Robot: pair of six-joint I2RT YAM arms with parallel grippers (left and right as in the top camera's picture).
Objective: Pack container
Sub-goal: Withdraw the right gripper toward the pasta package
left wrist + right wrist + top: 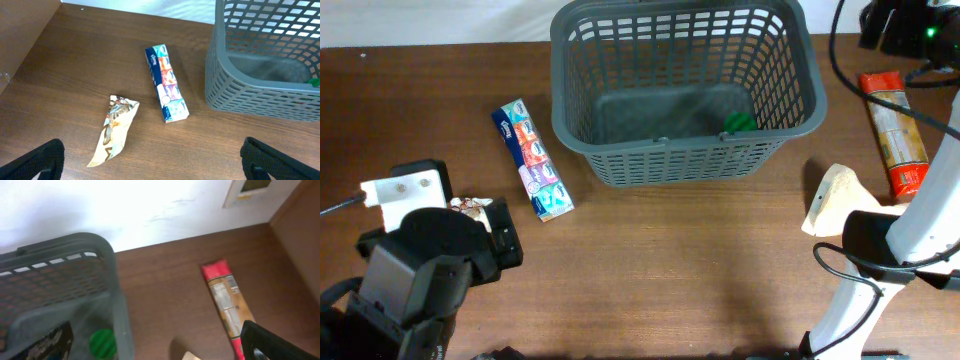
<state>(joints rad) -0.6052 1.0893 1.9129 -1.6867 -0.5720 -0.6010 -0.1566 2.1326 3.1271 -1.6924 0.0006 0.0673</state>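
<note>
The container, a large dark grey slotted basket [685, 90], stands at the back centre, and a green item [740, 122] lies on its floor at the right. The basket also shows in the left wrist view [260, 65] and the right wrist view [65, 280], where the green item [102, 343] shows again. My left gripper [150, 165] is open and empty, high over the table near a crumpled snack wrapper [114, 131] and a tissue pack [166, 82]. My right gripper [160, 347] is open and empty, beside the basket's right corner.
A long spaghetti pack [895, 135] lies at the right, also in the right wrist view [227, 305]. A cream bag [835, 198] lies near the right arm. The tissue pack [532, 160] and wrapper [472, 208] lie left of the basket. A white bracket on my left gripper shows at the far left.
</note>
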